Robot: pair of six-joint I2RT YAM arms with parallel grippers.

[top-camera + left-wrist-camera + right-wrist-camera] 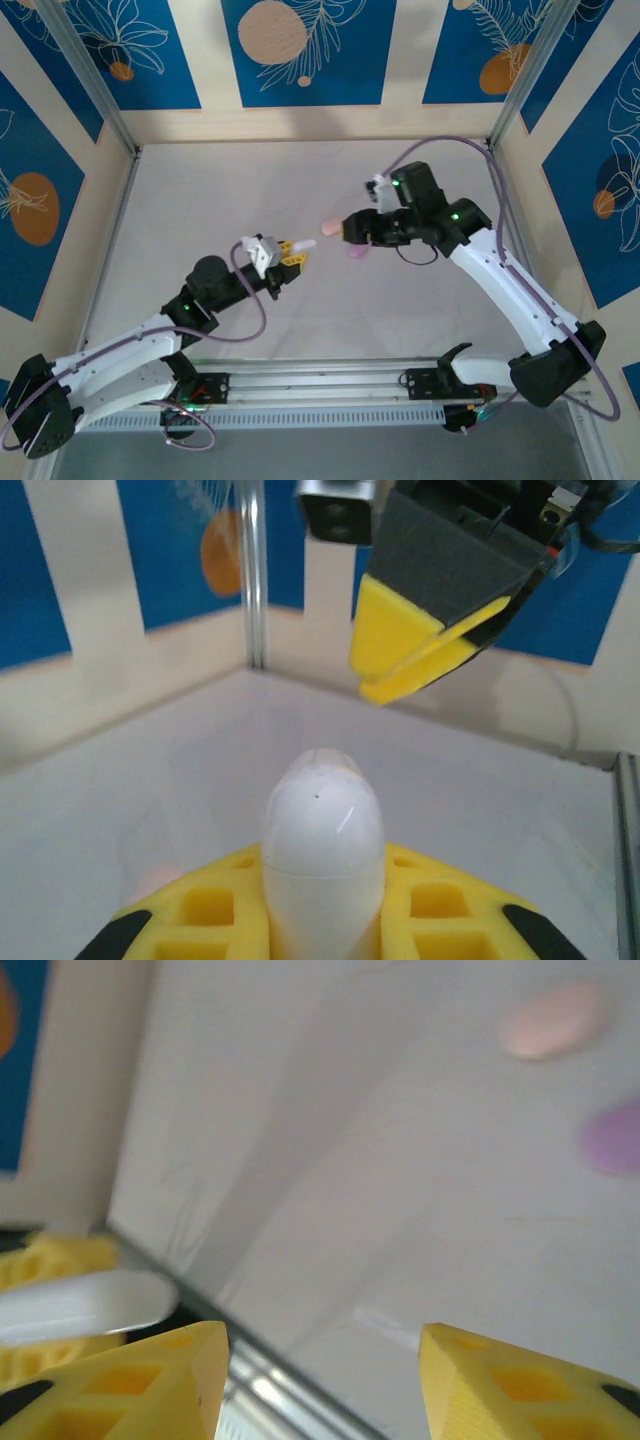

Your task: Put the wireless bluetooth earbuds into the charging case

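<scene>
Overhead, a pale table [200, 200] is walled on three sides, with wide bare surface toward the far and left edges. Both arms reach to the middle, their tips near each other. The left gripper [288, 254] is clamped on a white egg-shaped charging case [322, 845]. The right gripper [322, 1360] stands parted, nothing between its jaws. Its wrist view shows a blurred pink pebble shape [555, 1020] and a purple pebble shape [612, 1138] on the table; the left wrist view shows the case's seam

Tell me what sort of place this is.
Probably a lab robot cell: a white table boxed in by blue leaf-print panels on aluminium posts, with two arms bolted to a rail at its near edge.
</scene>
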